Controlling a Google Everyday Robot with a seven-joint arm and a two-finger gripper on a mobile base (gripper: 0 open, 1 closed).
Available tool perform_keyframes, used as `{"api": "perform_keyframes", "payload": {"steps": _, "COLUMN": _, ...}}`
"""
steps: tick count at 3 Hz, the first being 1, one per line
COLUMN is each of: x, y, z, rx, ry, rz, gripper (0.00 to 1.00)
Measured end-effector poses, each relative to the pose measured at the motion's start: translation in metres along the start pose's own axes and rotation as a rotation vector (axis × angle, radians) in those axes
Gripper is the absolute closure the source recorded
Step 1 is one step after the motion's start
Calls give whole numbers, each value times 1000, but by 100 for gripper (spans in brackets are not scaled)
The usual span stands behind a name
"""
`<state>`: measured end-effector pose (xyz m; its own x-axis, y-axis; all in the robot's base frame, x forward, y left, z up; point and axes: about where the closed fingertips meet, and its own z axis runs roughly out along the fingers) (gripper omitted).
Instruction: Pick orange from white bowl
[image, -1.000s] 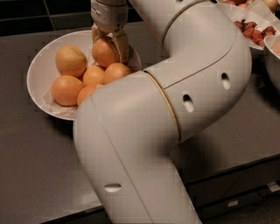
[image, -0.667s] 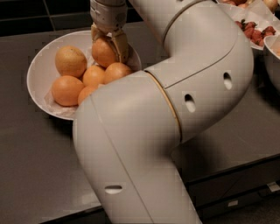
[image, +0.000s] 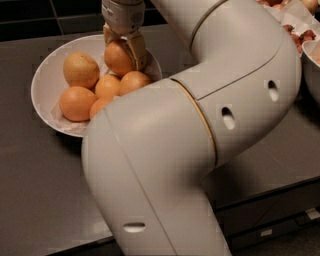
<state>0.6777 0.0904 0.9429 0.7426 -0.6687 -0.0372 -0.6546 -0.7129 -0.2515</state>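
Gripper (image: 125, 56) around smooth orange (image: 119, 59) in bowl (image: 42, 82)

Since a second ago: tool (image: 121, 50), over back of white bowl (image: 45, 80), sits a touch higher. Its fingers are clamped either side of orange (image: 118, 59), and orange has come up with it. I see arm (image: 240, 100) elbow swung right and nearer camera, hiding more worktop (image: 30, 190). Lower link's oval recess sits lower in view.
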Motion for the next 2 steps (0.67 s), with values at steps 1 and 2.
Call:
{"api": "perform_keyframes", "payload": {"steps": 1, "x": -2, "y": 0, "z": -7, "rx": 20, "ry": 12, "rz": -5, "gripper": 100}}
{"api": "perform_keyframes", "payload": {"steps": 2, "x": -5, "y": 2, "z": -14, "rx": 42, "ry": 22, "rz": -13, "gripper": 100}}
